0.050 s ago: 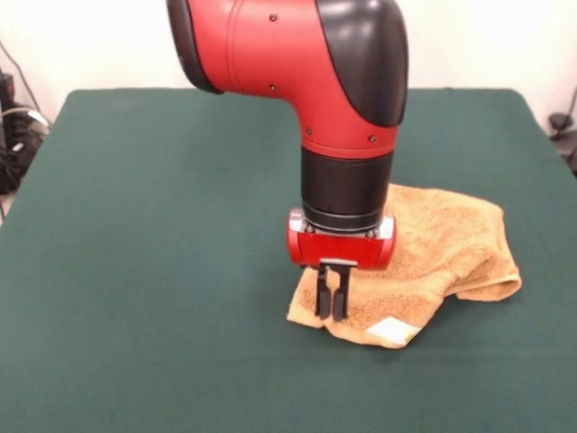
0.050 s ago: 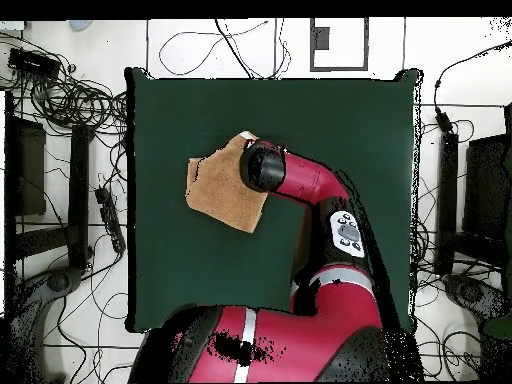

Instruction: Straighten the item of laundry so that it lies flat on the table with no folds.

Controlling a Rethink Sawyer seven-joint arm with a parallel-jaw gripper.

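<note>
Right, the green felt counter (image 1: 135, 225) fills the shot, and the big red and black arm (image 1: 347, 117) drops straight down onto it from above. Under the wrist lies the orange-tan towel (image 1: 451, 234), on the right half of the front view, well in from every edge. It isn't flat: a rolled fold bulges along its right side, and the near corner sits doubled over, white care tag (image 1: 393, 330) showing just beside the tool.

As for its lie, from overhead the towel (image 2: 215, 185) sits as a skewed diamond, its long axis on a diagonal across the counter, one corner aimed at the picture's top by the arm's wrist, the opposite corner aimed down and to the left.

Now the gripper (image 1: 331, 302): its two dark fingers (image 1: 322, 296) hang side by side, only a thin slit between them, tips down at the near-left edge of the cloth. Whether cloth is pinched in that slit, I can't tell.

My read: this is the pinch-and-pull step. To do it well, take only the top layer at that corner, lift a little, then drag outward along the diagonal, away from the bulk, low and slow so the fold peels open rather than the whole towel sliding.
</note>
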